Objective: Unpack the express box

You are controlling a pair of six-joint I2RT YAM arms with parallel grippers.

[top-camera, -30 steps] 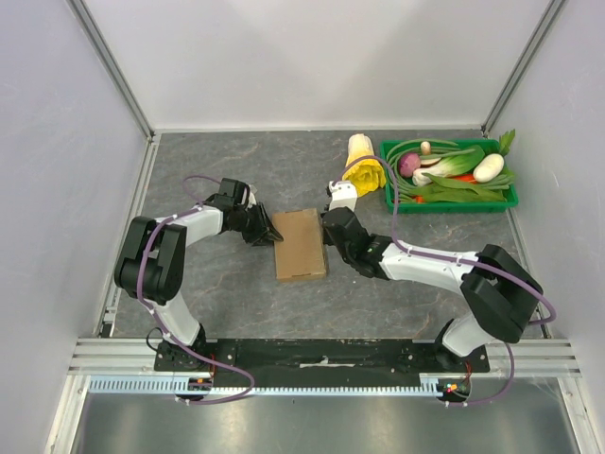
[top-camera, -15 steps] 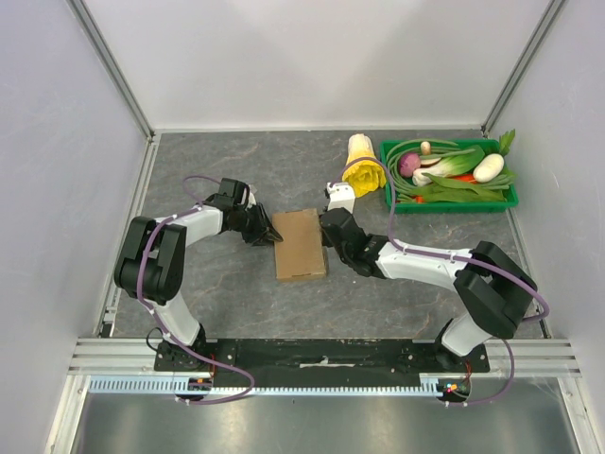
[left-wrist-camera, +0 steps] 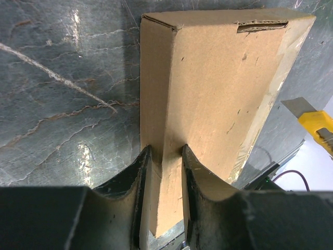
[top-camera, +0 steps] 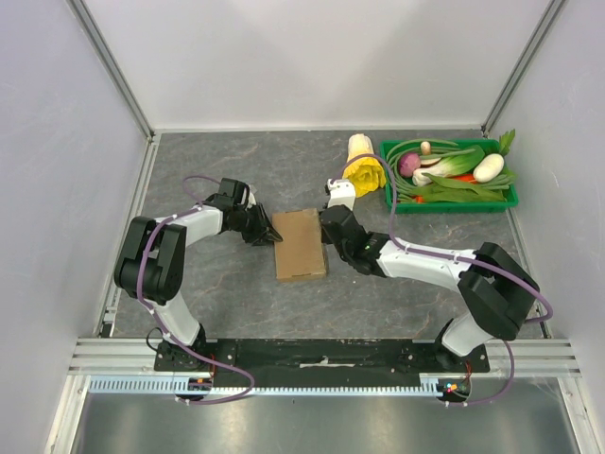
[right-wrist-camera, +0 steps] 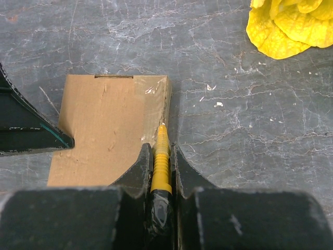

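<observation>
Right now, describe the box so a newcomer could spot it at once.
On the grey table, look left of the green tray. The box lies flat between the left gripper, pinching its edge, and the right gripper. It is the only plain brown cardboard thing.

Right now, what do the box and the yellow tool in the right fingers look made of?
Express box: matte brown corrugated cardboard, raw layered edge at the slot; glossy clear tape along one edge. Utility knife: yellow ribbed handle, likely plastic; grey blade, probably metal.
</observation>
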